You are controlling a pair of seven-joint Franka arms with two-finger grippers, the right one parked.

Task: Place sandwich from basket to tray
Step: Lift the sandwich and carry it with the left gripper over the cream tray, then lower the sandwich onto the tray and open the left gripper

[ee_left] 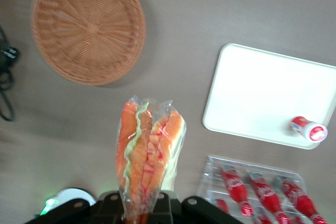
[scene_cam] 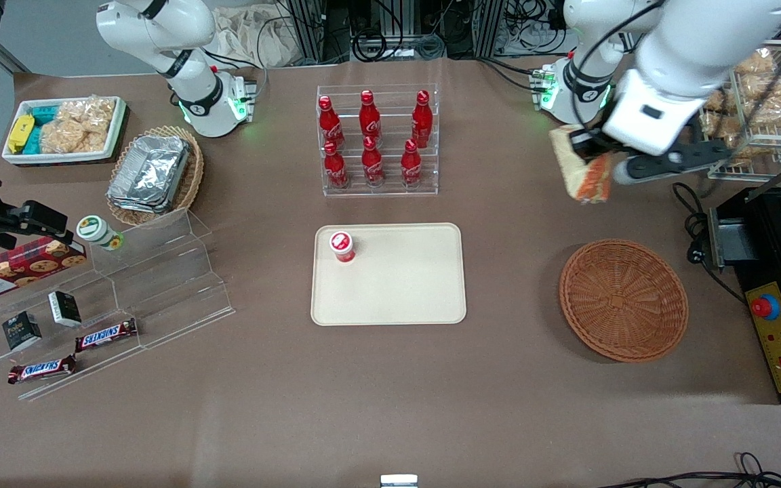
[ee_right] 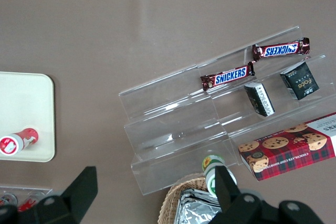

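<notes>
Pincer (scene_cam: 590,159) is clamped on the sandwich (scene_cam: 584,173), held in the air well above the worktop (scene_cam: 499,379), wedge hanging tip-down with filling edge outward. Basket (scene_cam: 624,299) sits below the pincer, nearer the front camera, and is empty. Tray (scene_cam: 404,291) lies well off sideways toward the parked arm's end and also nearer the camera; it holds only a small red-capped bottle (scene_cam: 342,246) in one corner, rest bare. Next move, I'd judge: a lateral carry, then lower onto open tray area.

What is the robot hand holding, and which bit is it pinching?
The gripper, high above the table, holds the sandwich by one end; its filling edge faces up.
</notes>
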